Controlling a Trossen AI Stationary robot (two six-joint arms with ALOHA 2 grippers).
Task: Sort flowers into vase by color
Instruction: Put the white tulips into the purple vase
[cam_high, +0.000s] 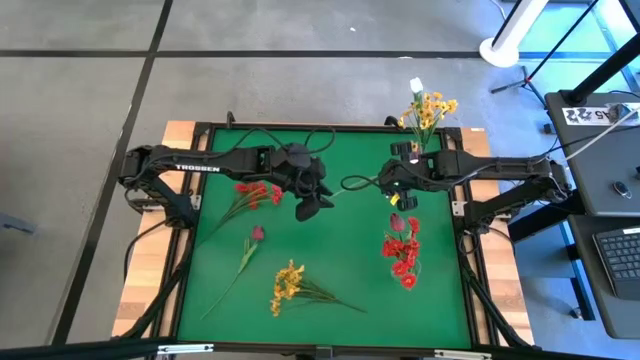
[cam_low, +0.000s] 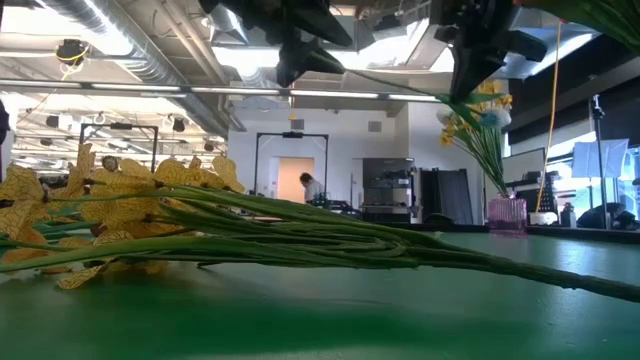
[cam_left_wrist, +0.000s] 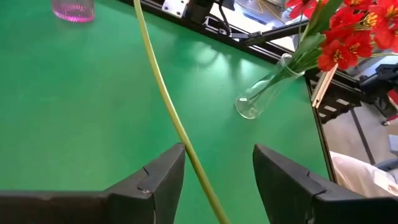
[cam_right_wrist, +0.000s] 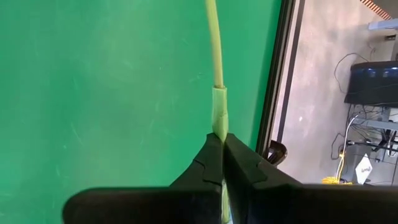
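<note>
Matt green cloth-like mat (cam_high: 330, 250) on pale wood table (cam_high: 150, 290). Clear glossy glass vase (cam_left_wrist: 264, 93), pink see-thru vase (cam_left_wrist: 73, 9). Smooth plastic-looking stem (cam_left_wrist: 165, 99). Gripper fingers (cam_left_wrist: 286, 180): matt black plastic.

1. Both arms are dark, nearly black, built of long boxy links.
2. The left arm (cam_high: 200, 167) carries white "TROSSEN" lettering.
3. Black cables loop from the joints of both arms.
4. Each hand has two matte black, wedge-shaped fingers (cam_left_wrist: 155, 183) with angular facets.
</note>
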